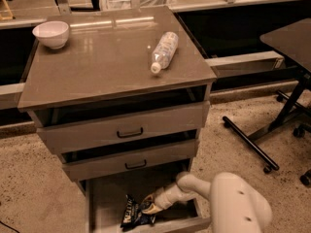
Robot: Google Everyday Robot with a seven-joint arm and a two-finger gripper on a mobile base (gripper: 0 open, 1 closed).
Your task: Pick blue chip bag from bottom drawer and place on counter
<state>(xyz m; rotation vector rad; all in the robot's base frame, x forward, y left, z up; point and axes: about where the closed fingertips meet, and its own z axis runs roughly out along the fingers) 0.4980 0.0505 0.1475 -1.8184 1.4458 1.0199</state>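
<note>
The blue chip bag [132,212] lies crinkled on the floor of the open bottom drawer [104,198], near its front panel. My gripper [149,208] reaches down into that drawer from the right, and its tip is at the bag's right edge, touching it. The white arm [233,205] fills the lower right. The counter [97,67] is the glossy grey-brown top of the cabinet above.
A white bowl [51,34] stands at the counter's back left. A clear plastic bottle [163,51] lies on its right side. The two handled drawers [129,130] above stand slightly open. A dark table and its wheeled legs [252,140] stand to the right.
</note>
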